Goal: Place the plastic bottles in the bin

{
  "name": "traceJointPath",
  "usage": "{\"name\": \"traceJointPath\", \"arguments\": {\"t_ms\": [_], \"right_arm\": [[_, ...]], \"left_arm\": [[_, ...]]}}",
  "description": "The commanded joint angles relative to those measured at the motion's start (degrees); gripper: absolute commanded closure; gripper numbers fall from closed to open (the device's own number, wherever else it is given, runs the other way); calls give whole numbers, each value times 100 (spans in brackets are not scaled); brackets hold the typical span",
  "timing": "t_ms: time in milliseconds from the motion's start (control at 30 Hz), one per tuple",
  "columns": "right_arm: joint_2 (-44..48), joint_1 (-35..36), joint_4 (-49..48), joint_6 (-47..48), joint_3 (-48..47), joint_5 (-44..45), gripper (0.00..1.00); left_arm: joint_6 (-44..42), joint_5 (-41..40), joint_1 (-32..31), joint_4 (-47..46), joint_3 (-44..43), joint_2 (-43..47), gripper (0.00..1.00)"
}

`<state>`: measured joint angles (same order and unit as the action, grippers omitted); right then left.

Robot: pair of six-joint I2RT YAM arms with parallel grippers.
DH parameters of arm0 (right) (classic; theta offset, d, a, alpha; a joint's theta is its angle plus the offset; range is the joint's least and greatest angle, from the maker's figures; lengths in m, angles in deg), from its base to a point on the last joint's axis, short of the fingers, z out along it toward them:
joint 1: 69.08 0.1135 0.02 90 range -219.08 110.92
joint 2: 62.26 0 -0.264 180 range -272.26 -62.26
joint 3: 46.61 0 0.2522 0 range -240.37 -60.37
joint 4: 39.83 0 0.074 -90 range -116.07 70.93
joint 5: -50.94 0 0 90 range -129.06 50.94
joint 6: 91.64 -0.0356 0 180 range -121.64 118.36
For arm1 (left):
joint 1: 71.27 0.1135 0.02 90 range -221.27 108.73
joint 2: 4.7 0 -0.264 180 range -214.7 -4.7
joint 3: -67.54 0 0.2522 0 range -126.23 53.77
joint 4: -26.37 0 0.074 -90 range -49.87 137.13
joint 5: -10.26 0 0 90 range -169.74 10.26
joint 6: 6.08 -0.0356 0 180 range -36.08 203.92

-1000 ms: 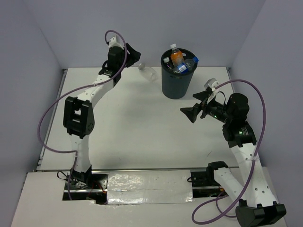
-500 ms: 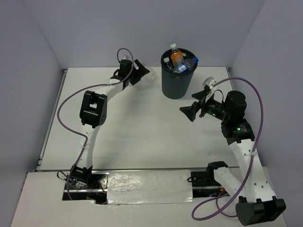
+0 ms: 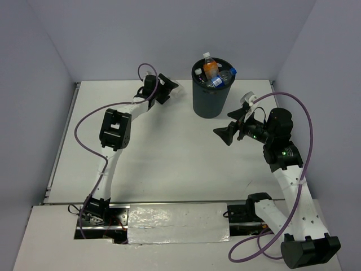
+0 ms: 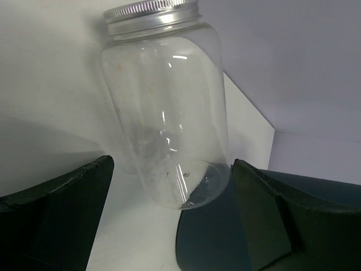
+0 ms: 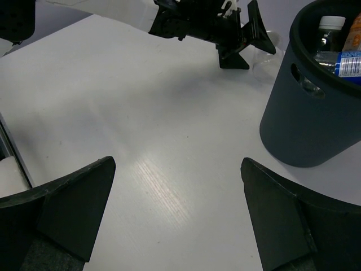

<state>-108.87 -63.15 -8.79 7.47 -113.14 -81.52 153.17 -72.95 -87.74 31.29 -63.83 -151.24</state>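
Note:
A clear plastic bottle (image 4: 169, 113) with a pale metal-look cap lies on the white table, its base toward me. My left gripper (image 4: 172, 165) stands open around its base, one dark finger on each side and neither pressed against it. In the top view the left gripper (image 3: 167, 89) sits at the back of the table, left of the bin (image 3: 210, 100), and hides most of that bottle. The dark grey bin holds several bottles, among them an orange one (image 3: 210, 69) and a blue-labelled one (image 3: 217, 81). My right gripper (image 3: 230, 125) hangs open and empty just right of the bin.
In the right wrist view the bin (image 5: 307, 124) stands at the right, and the left gripper (image 5: 248, 36) is beyond it with the clear bottle (image 5: 266, 46). The back wall rises close behind the bottle. The table's left edge (image 3: 67, 130) meets the side wall.
My left arm has come down from a raised pose to the table at the clear bottle, and its jaws have opened. The right arm has barely moved.

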Motion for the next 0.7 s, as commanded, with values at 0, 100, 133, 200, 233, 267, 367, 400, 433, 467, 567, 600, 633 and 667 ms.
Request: {"name": "traceJointPath", "arguments": {"t_ms": [0, 100, 133, 200, 233, 267, 367, 400, 433, 467, 567, 600, 633, 667], "right_arm": [[-15, -31, -119, 74, 13, -122, 0], [-24, -31, -128, 65, 13, -140, 0], [-32, -31, -128, 74, 13, -140, 0], [-41, -31, -128, 74, 21, -140, 0], [-50, -31, -128, 65, 21, -140, 0], [-59, -31, -128, 65, 21, -140, 0], [-76, -31, -137, 56, 30, -140, 0], [-76, -31, -137, 48, 30, -131, 0], [-85, -31, -137, 48, 30, -131, 0], [-94, -31, -137, 48, 30, -131, 0], [-94, -31, -137, 56, 39, -140, 0], [-103, -31, -137, 56, 39, -131, 0], [-103, -31, -137, 56, 39, -140, 0], [-111, -31, -137, 56, 39, -140, 0]], "left_arm": [[264, -230, 12, -232, -123, -15, 1], [404, -239, 12, -337, -184, -103, 1], [448, -248, 12, -338, -219, -146, 1], [545, -248, 12, -346, -359, -261, 1], [580, -283, 3, -320, -395, -296, 0], [607, -292, 3, -346, -430, -357, 0], [712, -336, -5, -303, -570, -498, 1], [747, -336, -5, -294, -606, -524, 1], [774, -336, -5, -294, -632, -586, 1], [783, -345, -5, -285, -676, -612, 1], [853, -371, -5, -337, -703, -656, 1], [862, -371, -5, -355, -711, -674, 1], [879, -362, -5, -373, -720, -700, 1], [888, -354, -5, -381, -755, -718, 1]]}}
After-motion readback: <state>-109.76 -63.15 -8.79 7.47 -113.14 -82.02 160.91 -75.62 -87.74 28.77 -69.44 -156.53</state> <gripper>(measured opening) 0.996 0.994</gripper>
